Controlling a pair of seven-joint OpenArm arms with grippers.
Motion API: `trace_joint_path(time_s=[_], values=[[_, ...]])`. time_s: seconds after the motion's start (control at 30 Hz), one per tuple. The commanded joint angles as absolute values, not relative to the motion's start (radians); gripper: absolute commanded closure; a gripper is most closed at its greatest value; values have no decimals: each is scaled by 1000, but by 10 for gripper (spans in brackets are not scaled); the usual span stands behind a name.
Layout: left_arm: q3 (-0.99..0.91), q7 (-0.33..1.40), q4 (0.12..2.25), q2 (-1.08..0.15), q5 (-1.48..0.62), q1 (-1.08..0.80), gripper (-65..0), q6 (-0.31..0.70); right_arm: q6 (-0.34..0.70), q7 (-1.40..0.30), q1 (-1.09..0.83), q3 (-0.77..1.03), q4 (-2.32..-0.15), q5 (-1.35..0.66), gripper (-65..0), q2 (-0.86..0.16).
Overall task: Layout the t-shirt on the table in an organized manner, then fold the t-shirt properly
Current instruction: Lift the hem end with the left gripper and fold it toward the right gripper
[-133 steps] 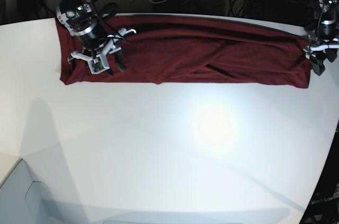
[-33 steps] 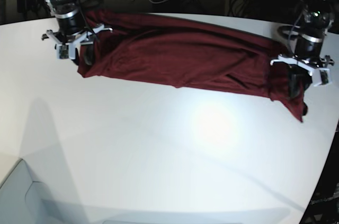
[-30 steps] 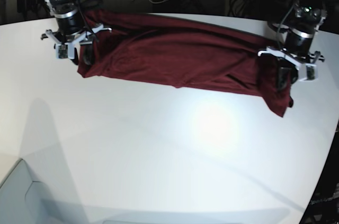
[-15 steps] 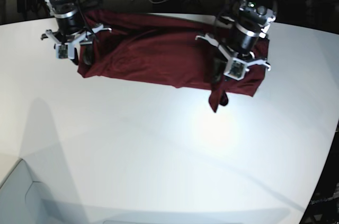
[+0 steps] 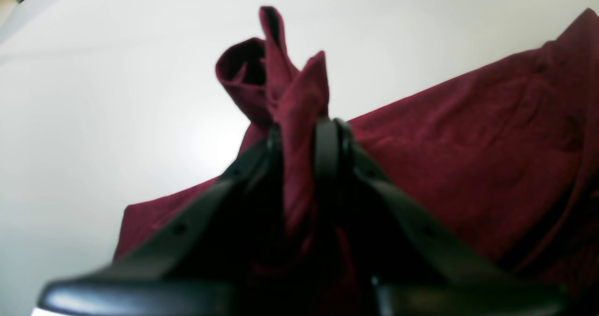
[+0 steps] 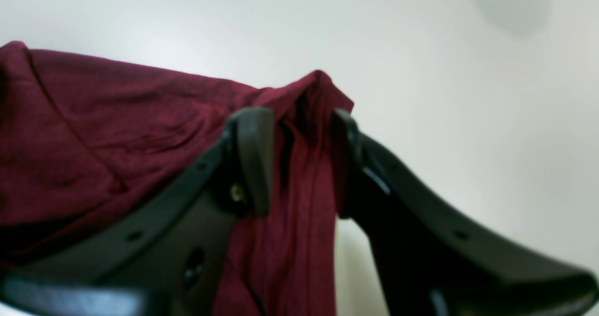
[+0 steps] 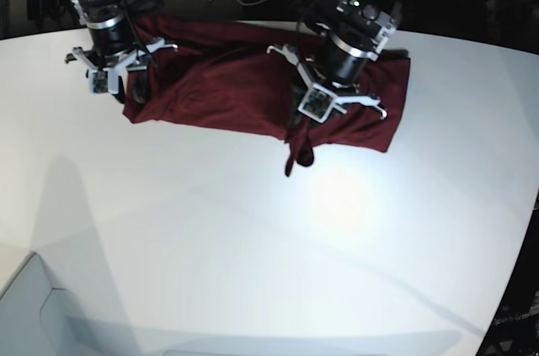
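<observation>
Between left tool's jaws, t-shirt corner

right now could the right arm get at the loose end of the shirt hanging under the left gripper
Probably not. The right gripper is part open around the t-shirt at its far corner, and the dangling end sits under the left gripper, well across the table.

From my remote station, I saw the left gripper pinching a bunched fold of the dark red t-shirt above the white table.
</observation>
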State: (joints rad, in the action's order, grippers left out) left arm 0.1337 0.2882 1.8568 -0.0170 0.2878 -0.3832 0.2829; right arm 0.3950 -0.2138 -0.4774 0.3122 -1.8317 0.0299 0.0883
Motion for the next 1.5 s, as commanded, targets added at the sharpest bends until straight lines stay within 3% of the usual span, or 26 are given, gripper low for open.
trace_joint_path(time_s=[0.0,0.53,0.6,0.83,0.97,1.23,1.33,1.47], values=[[137,259,1865,-15,280,-380,-1,277,398,-185,-478,315,-1848,22,-217,84],[137,260,1781,-16,280,-383,-12,283,398,-185,-476,315,-1856,22,-217,84],[137,260,1781,-19,280,-384,-64,285,398,-185,-476,315,-1856,22,-217,84],[214,254,1794,-88,269,-384,-393,285,398,-185,-476,315,-1857,22,-217,85],[263,252,1804,-94,269,-384,-520,285,398,-185,-478,315,-1857,22,-217,85],[285,257,1914,-96,269,-401,-548,278,395,-185,-479,366,-1857,22,-218,102],[179,257,1900,-91,269,-397,-548,282,395,-188,-478,410,-1874,22,-223,140],[28,257,1873,-91,269,-392,-548,283,397,-320,-479,426,-1914,22,-306,157]])
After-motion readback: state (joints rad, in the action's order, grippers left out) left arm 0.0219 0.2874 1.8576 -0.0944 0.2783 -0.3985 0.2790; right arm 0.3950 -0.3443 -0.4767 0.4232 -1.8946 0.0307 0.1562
